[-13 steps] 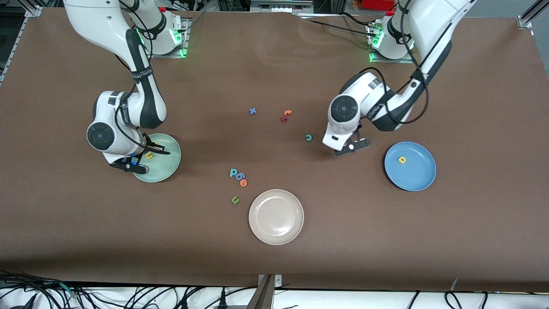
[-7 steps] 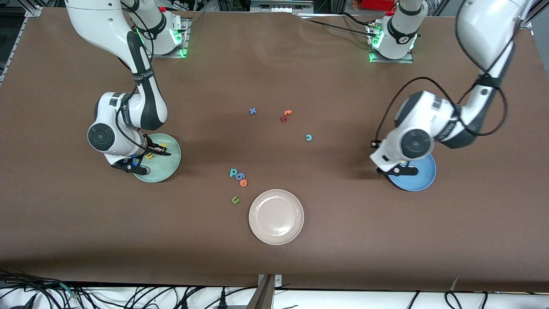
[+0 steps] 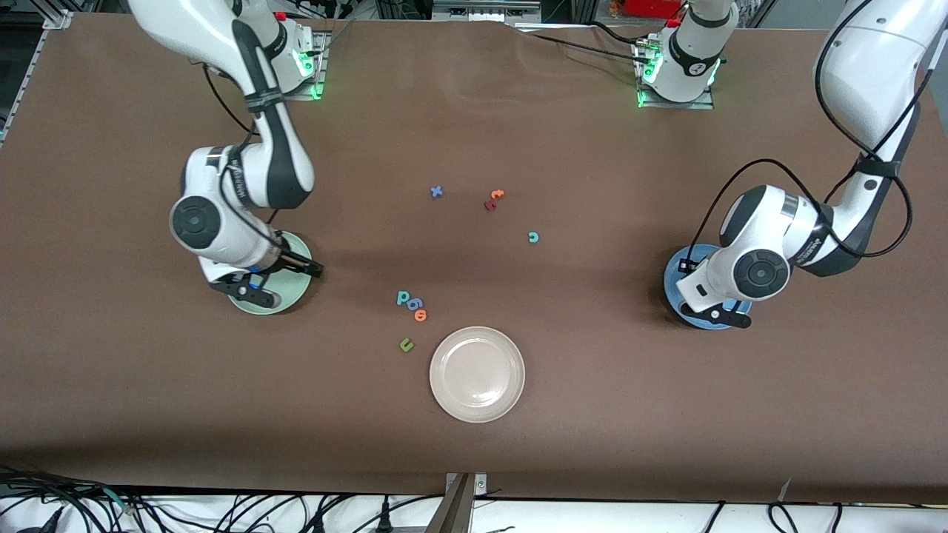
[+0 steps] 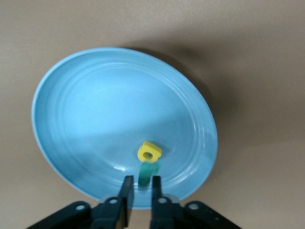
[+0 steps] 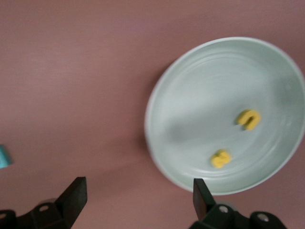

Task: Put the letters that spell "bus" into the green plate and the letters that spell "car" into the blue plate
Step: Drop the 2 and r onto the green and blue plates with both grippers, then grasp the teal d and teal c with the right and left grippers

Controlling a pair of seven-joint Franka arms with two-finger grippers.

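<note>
Front view: the left gripper [image 3: 715,314] has swung in over the blue plate [image 3: 670,277], which lies toward the left arm's end from the cream plate [image 3: 477,374]. The right gripper [image 3: 266,285] hangs over the green plate [image 3: 294,291], toward the right arm's end. The teal c [image 3: 532,237] and teal b [image 3: 403,297] remain on the table, farther from the camera than the cream plate.

Left wrist view: the teal r [image 4: 147,172] shows at the gripper's tip, beside the yellow a [image 4: 149,152] in the plate. Gripped or freed cannot be told.

Right wrist view: the right gripper has spread wide, releasing its letter. The yellow u [image 5: 249,119] and yellow s [image 5: 220,158] lie in the green plate. "Bus" now lacks only the b.
</note>
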